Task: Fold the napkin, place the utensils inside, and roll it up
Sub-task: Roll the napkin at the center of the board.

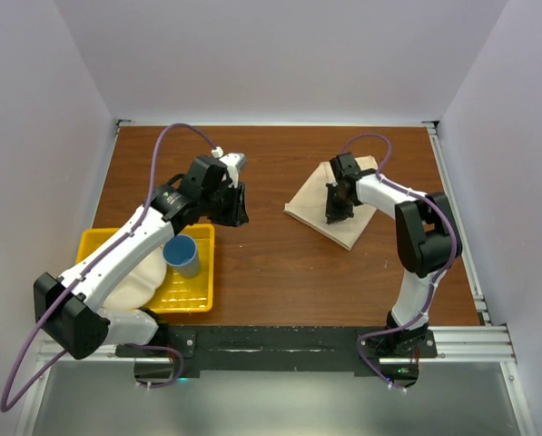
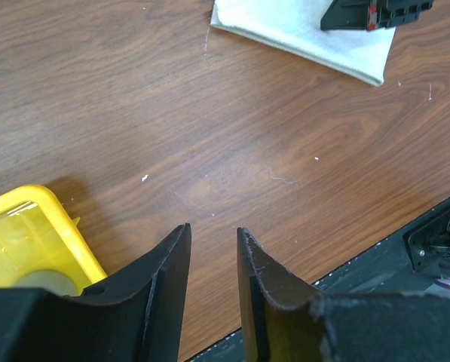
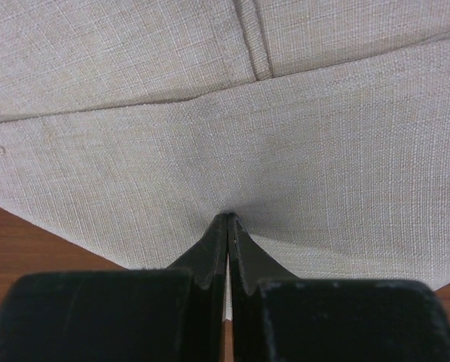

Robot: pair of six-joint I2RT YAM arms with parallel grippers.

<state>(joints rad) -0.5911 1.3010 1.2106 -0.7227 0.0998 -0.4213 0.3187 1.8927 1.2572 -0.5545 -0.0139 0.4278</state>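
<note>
The beige napkin [image 1: 309, 205] lies folded on the brown table at the right and fills the right wrist view [image 3: 134, 83]. My right gripper [image 1: 337, 213] is down on it, jaws shut, tips [image 3: 229, 217] pinching the cloth at the edge of the upper layer, where it puckers slightly. My left gripper [image 1: 237, 205] hovers over bare table left of the napkin, jaws open a finger's width with nothing between them [image 2: 213, 230]. Its camera shows the napkin [image 2: 285, 30] ahead. The utensils are out of view.
A yellow tray [image 1: 96, 243] sits at the near left, partly under the left arm, its corner also in the left wrist view [image 2: 29, 222]. It holds a blue cup [image 1: 182, 256] and a white plate [image 1: 133, 283]. White walls enclose the table on three sides.
</note>
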